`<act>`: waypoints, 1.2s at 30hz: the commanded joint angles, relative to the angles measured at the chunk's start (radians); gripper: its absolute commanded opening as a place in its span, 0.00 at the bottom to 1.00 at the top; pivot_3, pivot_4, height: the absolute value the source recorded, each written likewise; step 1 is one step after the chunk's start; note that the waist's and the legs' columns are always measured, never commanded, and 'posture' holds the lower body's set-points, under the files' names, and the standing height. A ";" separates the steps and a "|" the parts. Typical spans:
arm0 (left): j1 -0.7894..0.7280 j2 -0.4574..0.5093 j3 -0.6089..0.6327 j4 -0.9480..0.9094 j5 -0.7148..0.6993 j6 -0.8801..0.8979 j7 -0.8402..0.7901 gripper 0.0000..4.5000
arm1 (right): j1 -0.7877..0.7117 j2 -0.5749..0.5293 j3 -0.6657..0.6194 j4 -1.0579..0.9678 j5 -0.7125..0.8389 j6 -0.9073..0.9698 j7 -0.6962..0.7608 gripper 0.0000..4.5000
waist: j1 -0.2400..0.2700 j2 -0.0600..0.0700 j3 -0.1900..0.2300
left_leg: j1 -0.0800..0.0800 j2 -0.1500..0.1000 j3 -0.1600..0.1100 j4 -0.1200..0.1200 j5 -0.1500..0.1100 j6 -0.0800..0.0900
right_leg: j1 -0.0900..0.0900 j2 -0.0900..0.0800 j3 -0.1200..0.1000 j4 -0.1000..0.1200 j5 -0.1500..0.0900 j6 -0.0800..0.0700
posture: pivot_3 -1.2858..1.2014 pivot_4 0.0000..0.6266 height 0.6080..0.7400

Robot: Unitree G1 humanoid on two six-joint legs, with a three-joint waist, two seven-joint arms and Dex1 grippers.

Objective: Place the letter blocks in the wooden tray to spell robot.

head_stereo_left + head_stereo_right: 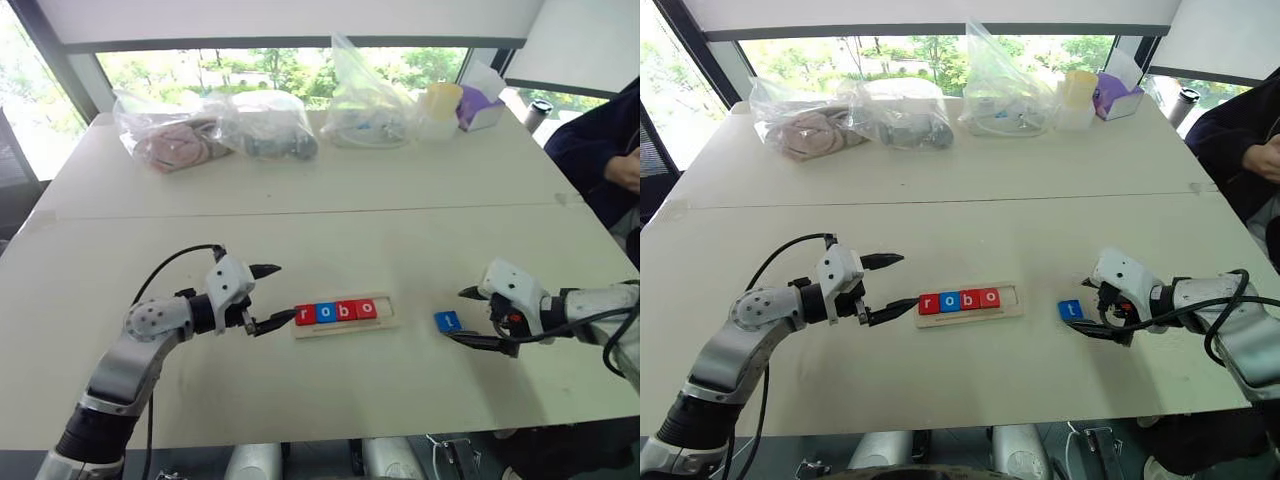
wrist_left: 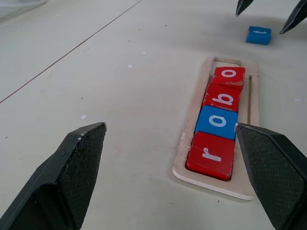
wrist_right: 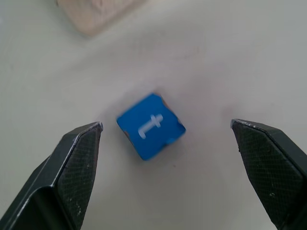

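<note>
The wooden tray [image 1: 388, 322] lies at the table's middle. Four letter blocks in it read r [image 1: 305, 315], o [image 1: 325, 312], b [image 1: 345, 310], o [image 1: 366, 308]; the slot at its right end is empty. A blue block with a t [image 1: 448, 321] lies flat on the table, right of the tray and apart from it. My right gripper [image 1: 456, 315] is open, its fingers on either side of the t block [image 3: 150, 125] and clear of it. My left gripper [image 1: 285, 292] is open at the tray's left end, with the lower fingertip [image 1: 290, 315] close to the r block.
Clear plastic bags [image 1: 215, 128] with cloth and other items line the table's far side, beside a yellow cup [image 1: 443, 100] and a purple box [image 1: 478, 108]. A person in a dark sleeve [image 1: 600, 150] sits at the right edge. A seam [image 1: 300, 212] crosses the table.
</note>
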 commanded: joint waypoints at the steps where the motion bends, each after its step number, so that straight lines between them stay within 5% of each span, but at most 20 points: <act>1: 0.014 0.016 0.027 -0.056 -0.006 0.000 0.013 1.00 | -0.067 0.012 0.039 0.134 -0.052 -0.159 0.092 0.98 | 0.001 0.000 0.000 | 0.000 0.000 0.000 0.000 0.000 0.000 | 0.000 0.000 0.000 0.000 0.001 0.001 | 0.52 0.24 1.00; 11: 0.051 0.030 0.047 -0.094 -0.015 0.014 0.034 1.00 | -0.241 0.117 0.108 0.381 -0.116 -0.302 0.198 0.98 | 0.000 0.000 0.000 | 0.001 0.001 0.000 0.001 0.000 0.000 | 0.001 0.000 0.000 0.001 0.000 -0.001 | 0.52 0.24 1.00; 14: 0.058 0.033 0.054 -0.101 -0.017 0.019 0.040 1.00 | -0.253 0.133 0.108 0.389 -0.113 -0.322 0.234 0.80 | 0.001 0.000 0.000 | 0.001 0.002 0.000 0.001 0.000 0.000 | 0.001 0.000 0.000 0.001 0.001 -0.001 | 0.52 0.24 1.00; 19: 0.068 0.038 0.059 -0.112 -0.021 0.023 0.046 1.00 | -0.244 0.154 0.099 0.355 -0.112 -0.337 0.238 0.25 | 0.004 0.000 0.000 | 0.001 0.002 0.000 0.001 0.000 0.000 | 0.001 0.000 0.000 0.001 0.001 0.000 | 0.52 0.24 1.00; 36: 0.069 0.031 0.057 -0.126 -0.019 0.035 0.052 1.00 | -0.412 0.260 0.206 0.251 -0.135 -0.285 0.290 0.25 | 0.006 0.001 0.000 | 0.001 0.001 -0.001 0.001 0.000 0.000 | 0.001 -0.001 0.000 0.001 0.001 0.000 | 0.52 0.24 1.00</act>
